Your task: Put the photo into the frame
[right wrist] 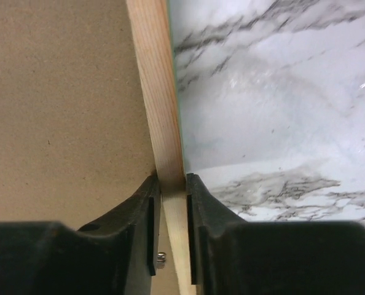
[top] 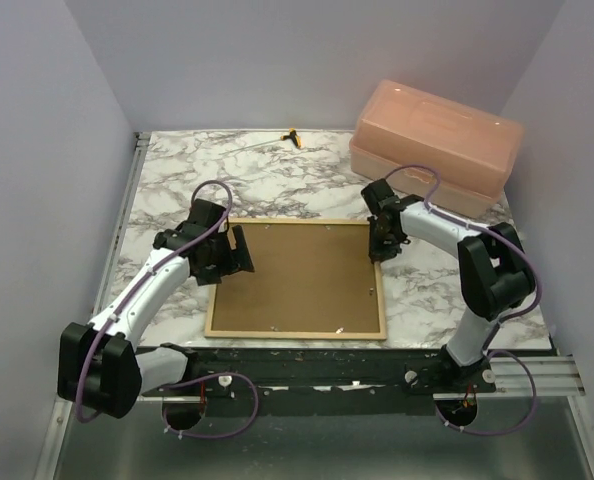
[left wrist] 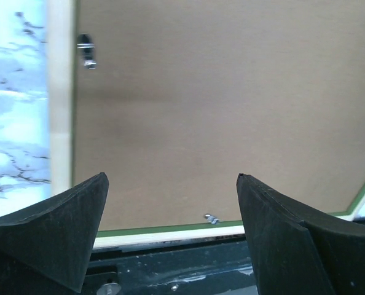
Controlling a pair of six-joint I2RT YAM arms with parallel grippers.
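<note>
From the top view we record the frame (top: pixel 297 333) lying back-up on the marble table (top: pixel 277 170), bare wood rails uppermost, with the brown backing panel (top: pixel 297 275) seated inside the rails; the left gripper (top: pixel 237 252) hangs over the frame's left side, the right gripper (top: pixel 382 245) is down on the right rail near the far corner, and a pink plastic box (top: pixel 437 140) stands well apart at the far right. In the left wrist view we find the left gripper (left wrist: pixel 171 178) spread wide with nothing between its fingers, poised above the backing panel (left wrist: pixel 231 110); two metal tabs (left wrist: pixel 87 52) show at the panel's edges, and we cannot tell whether they are turned to lock. In the right wrist view the right gripper (right wrist: pixel 171 181) is nipped closed on the frame (right wrist: pixel 155 74) at its right rail, one finger on the panel side, the other on the table side. We see the photo in no view; it may lie beneath the panel, but this is unconfirmed. Our assessment: if the photo is under the panel, loading is largely done, and what remains is securing the tabs and perhaps turning the frame face-up; otherwise the panel must come out first.
</note>
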